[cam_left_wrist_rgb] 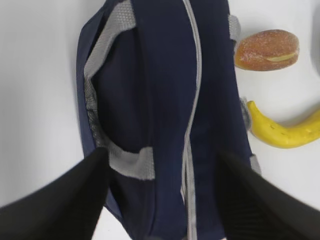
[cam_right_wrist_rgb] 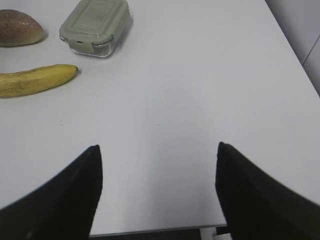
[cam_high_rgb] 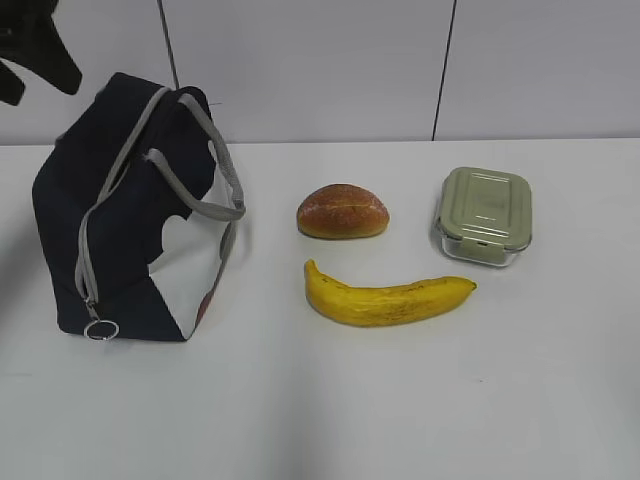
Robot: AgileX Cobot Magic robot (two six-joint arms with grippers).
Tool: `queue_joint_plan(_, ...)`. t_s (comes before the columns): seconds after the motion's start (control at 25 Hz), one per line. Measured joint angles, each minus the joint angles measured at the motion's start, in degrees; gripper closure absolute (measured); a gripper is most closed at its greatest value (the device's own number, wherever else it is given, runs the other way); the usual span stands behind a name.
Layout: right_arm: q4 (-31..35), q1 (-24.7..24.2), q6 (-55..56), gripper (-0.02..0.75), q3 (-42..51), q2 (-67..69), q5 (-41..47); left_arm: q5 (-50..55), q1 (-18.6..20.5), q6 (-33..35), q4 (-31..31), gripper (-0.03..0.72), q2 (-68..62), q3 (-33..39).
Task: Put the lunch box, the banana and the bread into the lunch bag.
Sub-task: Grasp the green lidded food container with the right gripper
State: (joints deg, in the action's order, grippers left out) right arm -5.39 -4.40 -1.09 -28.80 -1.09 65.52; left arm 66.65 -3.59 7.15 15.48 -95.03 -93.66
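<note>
Lunch bag point(cam_high_rgb: 135, 215) navy fabric, boxy, bread point(cam_high_rgb: 342, 211) oval, glossy

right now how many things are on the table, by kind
Food: 2, the bread and the banana
Containers: 1, the lunch box
Bags: 1, the lunch bag
Total: 4

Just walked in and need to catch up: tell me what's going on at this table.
Nothing is being held yet. The left gripper hangs open above the navy lunch bag, whose grey zipper looks undone. The right gripper is open over bare table, away from the items. The bread, the banana and the green-lidded lunch box all lie on the table beside the bag, none packed.
</note>
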Motion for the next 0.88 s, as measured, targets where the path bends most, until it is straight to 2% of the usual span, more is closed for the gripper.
queue_joint_plan(0.16,0.0,0.0,0.0,0.214,0.0,0.0,0.0,1.8,0.0,0.7,0.4,0.302,-6.0,-5.0)
queue_joint_plan(0.28,0.0,0.0,0.0,0.214,0.0,0.0,0.0,3.5,-0.1,1.0,0.7,0.316,-9.4,-8.1)
queue_joint_plan(0.44,0.0,0.0,0.0,0.214,0.0,0.0,0.0,4.1,-0.1,1.0,0.9,0.328,-11.6,-9.4)
queue_joint_plan(0.56,0.0,0.0,0.0,0.214,0.0,0.0,0.0,4.2,-0.1,1.0,1.1,0.363,-12.4,-9.6)
queue_joint_plan(0.68,0.0,0.0,0.0,0.214,0.0,0.0,0.0,4.2,-0.1,1.0,1.4,0.440,-13.4,-9.7)
queue_joint_plan(0.88,0.0,0.0,0.0,0.214,0.0,0.0,0.0,4.2,-0.1,1.0,2.0,0.620,-13.5,-9.7)
